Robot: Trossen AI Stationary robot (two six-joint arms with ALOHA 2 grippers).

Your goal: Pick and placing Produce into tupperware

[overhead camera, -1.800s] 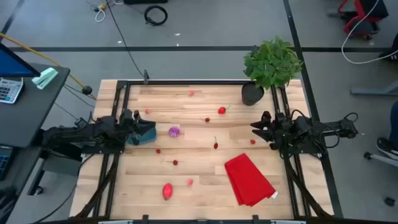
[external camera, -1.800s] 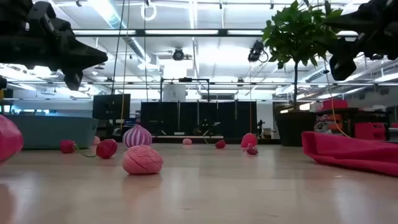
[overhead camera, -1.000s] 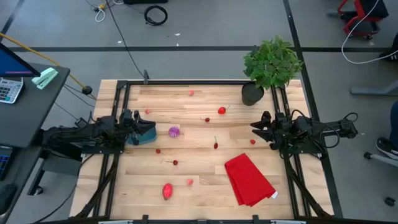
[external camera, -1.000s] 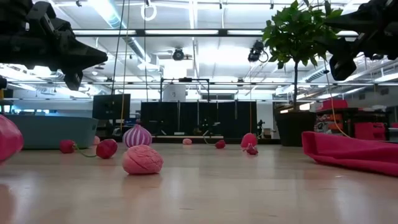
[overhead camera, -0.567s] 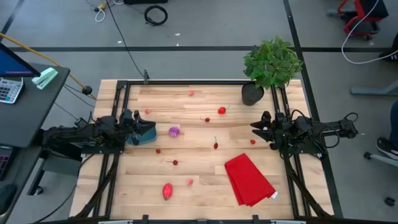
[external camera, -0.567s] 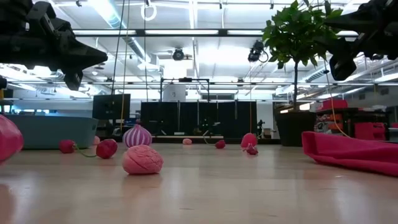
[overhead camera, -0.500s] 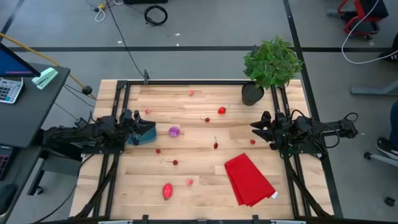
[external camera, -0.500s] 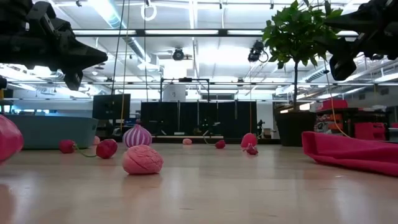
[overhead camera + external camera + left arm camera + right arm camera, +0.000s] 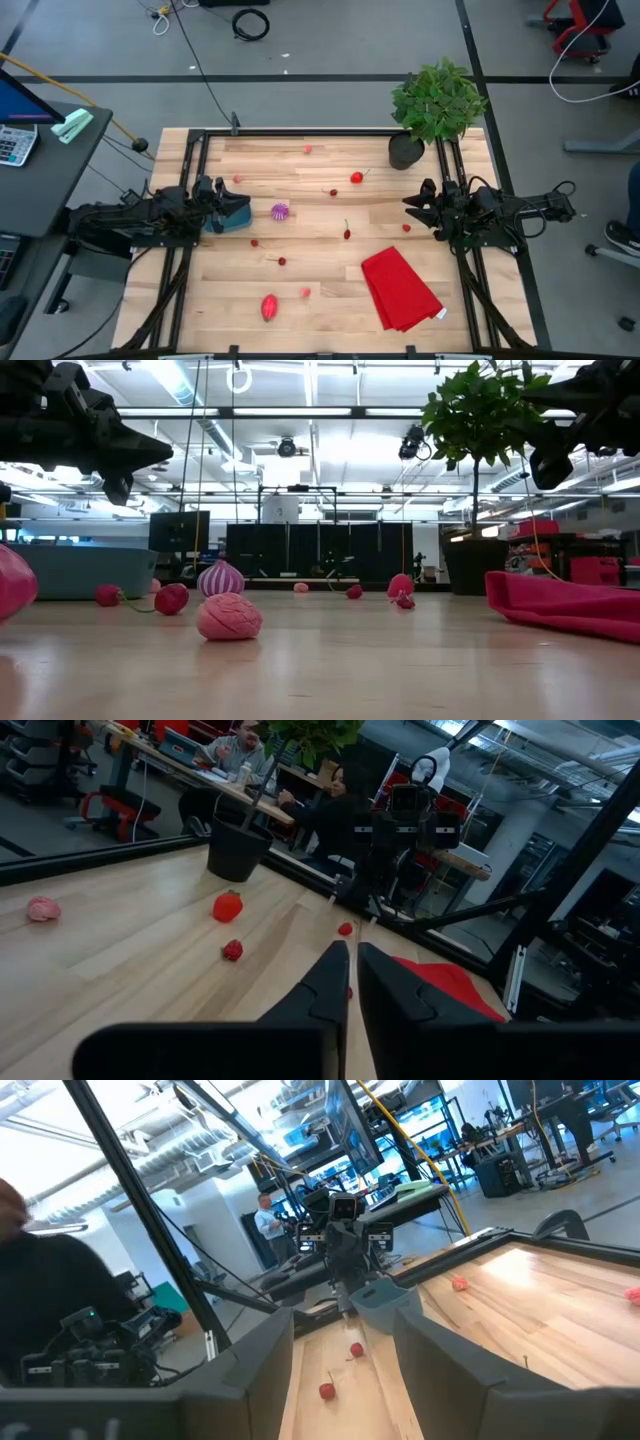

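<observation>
high view first: left gripper (image 9: pixel 222 203) hangs at the table's left edge, fingers pressed together, right over the teal tupperware (image 9: pixel 236 214). purple-and-white piece (image 9: pixel 280 211) lies just beyond its tips, with small red produce (image 9: pixel 356 178) scattered further out. right gripper (image 9: pixel 415 207) waits at the opposite edge, fingers partly open, with one red piece (image 9: pixel 406 228) just beside it and the red cloth (image 9: pixel 400 288) near.
</observation>
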